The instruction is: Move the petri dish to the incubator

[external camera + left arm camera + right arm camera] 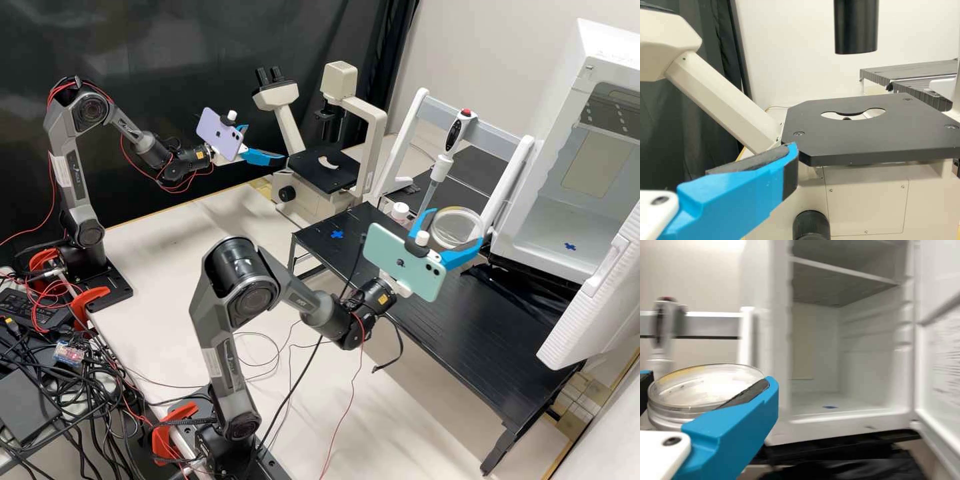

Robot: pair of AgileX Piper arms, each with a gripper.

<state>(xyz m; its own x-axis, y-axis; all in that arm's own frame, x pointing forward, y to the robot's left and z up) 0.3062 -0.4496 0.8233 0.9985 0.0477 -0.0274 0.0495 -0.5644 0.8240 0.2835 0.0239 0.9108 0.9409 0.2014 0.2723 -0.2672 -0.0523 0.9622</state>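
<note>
In the high view, the near arm's right gripper [457, 224] is shut on the clear round petri dish [456, 233], above the black platform. The right wrist view shows the dish [695, 390] roughly level between the blue fingers of the right gripper [706, 395]. Beyond stands the white incubator [510, 220], its door open and a blue mark on its floor; its bare interior [865, 370] also faces the right wrist camera. My left gripper [264, 143] is open beside the microscope, and in the left wrist view one blue finger of the left gripper [730, 200] appears before the stage.
The microscope [327, 170] stands at the back, its black stage [840, 140] near the left gripper. A white stand holds a pipette [441, 167] behind the dish. The black platform [467, 333] bears a blue cross; the incubator door [600, 293] juts over it.
</note>
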